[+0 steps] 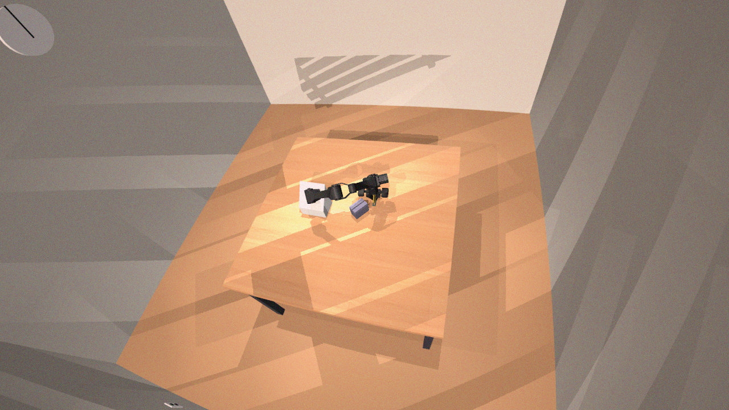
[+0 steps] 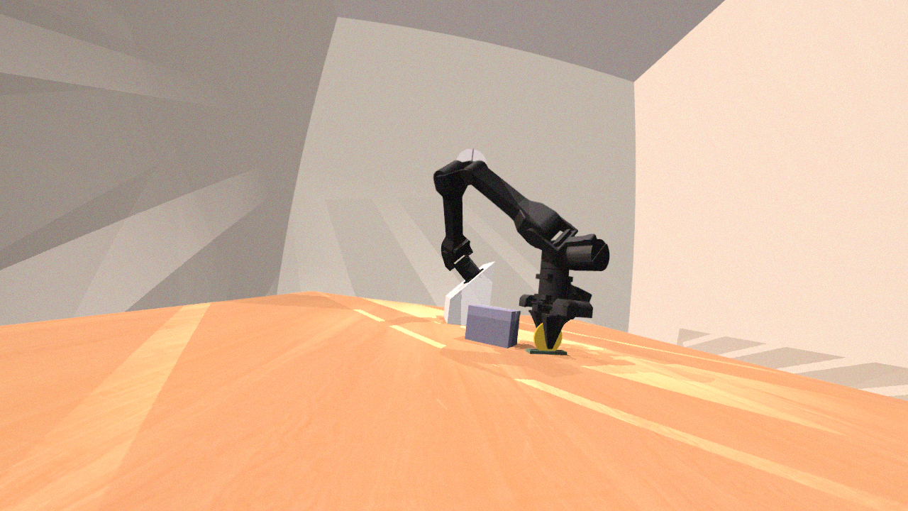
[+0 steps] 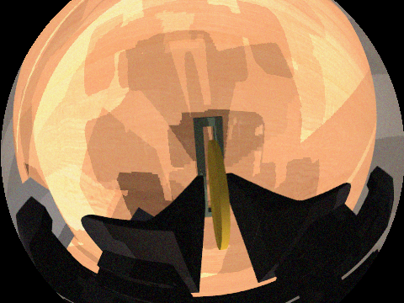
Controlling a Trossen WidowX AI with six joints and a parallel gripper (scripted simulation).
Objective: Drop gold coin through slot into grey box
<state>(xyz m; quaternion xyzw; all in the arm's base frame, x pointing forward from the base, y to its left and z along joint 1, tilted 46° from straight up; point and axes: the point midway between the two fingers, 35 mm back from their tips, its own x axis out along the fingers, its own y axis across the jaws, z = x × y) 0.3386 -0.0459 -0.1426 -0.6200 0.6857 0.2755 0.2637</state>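
With jaws narrow around the gold coin, upright in the dark-green holder, but seemingly not yet pinching, bring both pads evenly onto the faces. Keep the wrist steady, please, to avoid tilting, then lift straight up only after firm contact, well above the nearby grey box.

Smooth, matt gold-coloured coin.
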